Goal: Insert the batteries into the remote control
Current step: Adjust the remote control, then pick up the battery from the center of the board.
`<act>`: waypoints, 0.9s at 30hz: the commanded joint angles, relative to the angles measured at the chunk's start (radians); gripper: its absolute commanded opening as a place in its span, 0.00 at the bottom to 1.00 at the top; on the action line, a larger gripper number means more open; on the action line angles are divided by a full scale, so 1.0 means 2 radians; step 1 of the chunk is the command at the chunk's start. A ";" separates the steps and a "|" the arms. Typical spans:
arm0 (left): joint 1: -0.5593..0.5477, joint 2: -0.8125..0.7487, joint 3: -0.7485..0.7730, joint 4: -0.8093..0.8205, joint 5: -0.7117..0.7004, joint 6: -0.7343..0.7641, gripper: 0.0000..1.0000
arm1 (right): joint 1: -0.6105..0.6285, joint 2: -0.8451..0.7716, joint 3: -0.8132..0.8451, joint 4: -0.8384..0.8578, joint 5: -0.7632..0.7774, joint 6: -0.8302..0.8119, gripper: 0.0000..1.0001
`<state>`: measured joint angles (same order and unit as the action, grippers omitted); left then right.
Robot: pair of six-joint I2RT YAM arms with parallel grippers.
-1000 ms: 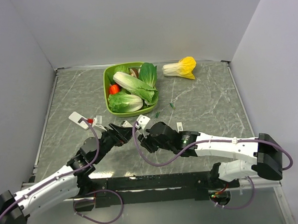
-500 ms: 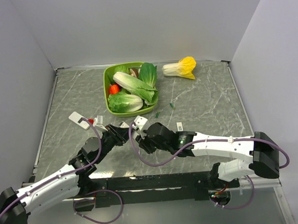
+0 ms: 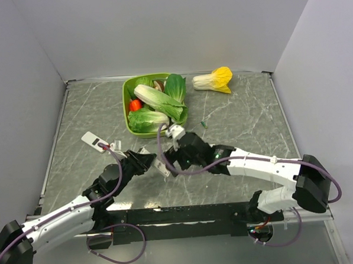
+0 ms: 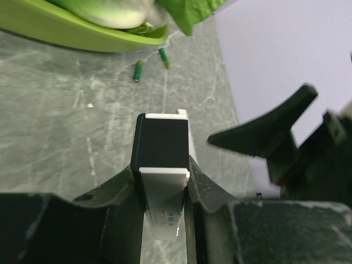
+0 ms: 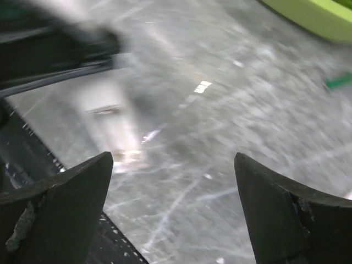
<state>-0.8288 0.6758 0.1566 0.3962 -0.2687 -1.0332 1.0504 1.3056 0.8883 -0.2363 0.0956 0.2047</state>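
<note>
The remote control [image 4: 163, 144], a slim white bar with a black section, is pinched between the fingers of my left gripper [image 4: 163, 171], black end pointing away. In the top view my left gripper [image 3: 146, 159] is left of centre, and my right gripper [image 3: 168, 161] is just to its right. In its wrist view my right gripper [image 5: 173, 159] is open, with only table between its fingers. A blurred white shape to its left may be the remote. Two green batteries [image 4: 138, 70] [image 4: 164, 58] lie on the table near the bowl. One battery [image 3: 204, 124] shows from above.
A green bowl [image 3: 128, 120] of leafy vegetables stands behind the grippers. A yellow-tipped cabbage [image 3: 214, 80] lies at the back. A white rectangular plate [image 3: 94, 140] lies at the left. Walls close the table on three sides.
My left gripper has shut on the remote control. My right gripper has opened wide and drawn back towards the bowl.
</note>
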 commanded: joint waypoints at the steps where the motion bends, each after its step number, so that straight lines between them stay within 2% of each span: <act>1: 0.010 -0.018 -0.014 0.021 -0.005 0.033 0.01 | -0.085 -0.026 0.015 -0.042 -0.036 0.051 1.00; 3: 0.018 -0.030 -0.028 0.030 0.005 0.041 0.01 | -0.114 -0.032 0.005 -0.046 -0.061 0.061 1.00; 8: 0.034 -0.050 -0.058 0.073 0.046 0.042 0.01 | -0.203 -0.011 0.020 -0.095 -0.059 0.040 0.99; 15: 0.045 -0.027 -0.063 0.122 0.101 0.056 0.01 | -0.294 0.049 0.074 -0.113 -0.065 0.040 0.89; 19: 0.045 -0.006 -0.062 0.130 0.114 0.056 0.01 | -0.310 0.099 0.116 -0.126 -0.051 0.036 0.83; 24: 0.045 -0.003 -0.068 0.144 0.117 0.050 0.01 | -0.313 0.163 0.160 -0.124 -0.088 0.066 0.69; 27: 0.045 -0.006 -0.066 0.139 0.115 0.052 0.01 | -0.313 0.189 0.171 -0.111 -0.059 0.083 0.63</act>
<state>-0.7425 0.6716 0.0433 0.5964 -0.0566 -0.9367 0.4267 1.6238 1.1755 -0.4648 -0.0467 0.3119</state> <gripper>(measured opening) 0.319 0.674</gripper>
